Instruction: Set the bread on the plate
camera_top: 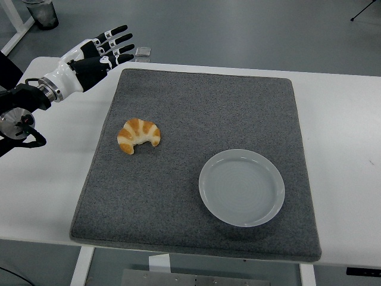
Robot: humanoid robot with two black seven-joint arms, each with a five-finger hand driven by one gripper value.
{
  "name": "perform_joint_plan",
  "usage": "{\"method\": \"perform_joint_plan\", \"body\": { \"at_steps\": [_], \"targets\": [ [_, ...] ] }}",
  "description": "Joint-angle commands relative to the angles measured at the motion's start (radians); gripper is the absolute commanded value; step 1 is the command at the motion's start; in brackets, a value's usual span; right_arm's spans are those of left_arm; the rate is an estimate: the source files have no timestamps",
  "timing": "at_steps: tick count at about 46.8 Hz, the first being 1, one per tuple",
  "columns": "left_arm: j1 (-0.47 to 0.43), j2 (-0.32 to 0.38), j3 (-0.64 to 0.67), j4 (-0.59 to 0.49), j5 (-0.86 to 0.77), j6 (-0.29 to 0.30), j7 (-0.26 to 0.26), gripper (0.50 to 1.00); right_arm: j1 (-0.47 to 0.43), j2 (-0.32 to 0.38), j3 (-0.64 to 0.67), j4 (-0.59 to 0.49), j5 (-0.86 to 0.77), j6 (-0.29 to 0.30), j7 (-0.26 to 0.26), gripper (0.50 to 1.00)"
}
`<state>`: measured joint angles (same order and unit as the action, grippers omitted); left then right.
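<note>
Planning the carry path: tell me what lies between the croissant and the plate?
Nothing: in the head view only bare grey felt mat separates the golden croissant from the empty white round plate.

Glossy plate (241,187) on rough felt-like mat (196,113)

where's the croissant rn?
Head view: the croissant lies on the grey mat, left of centre, up-left of the empty white plate.
</note>
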<state>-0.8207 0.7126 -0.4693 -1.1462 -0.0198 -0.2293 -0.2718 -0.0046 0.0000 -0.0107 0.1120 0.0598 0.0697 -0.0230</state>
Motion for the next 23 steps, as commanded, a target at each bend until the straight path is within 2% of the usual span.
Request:
{"method": "perform_joint_plan", "body": {
  "at_steps": [1,23],
  "targets": [
    [0.003,0.002,0.001,0.0,0.0,-0.001,-0.001,1.0,0.0,0.0,0.0,0.0,0.0,0.001,0.0,0.952],
    [0.012,-0.018,-0.014,0.033,-0.012,-0.002,0.0,1.0,0.0,0.0,0.0,0.0,0.0,0.001,0.0,0.952]
  ]
}}
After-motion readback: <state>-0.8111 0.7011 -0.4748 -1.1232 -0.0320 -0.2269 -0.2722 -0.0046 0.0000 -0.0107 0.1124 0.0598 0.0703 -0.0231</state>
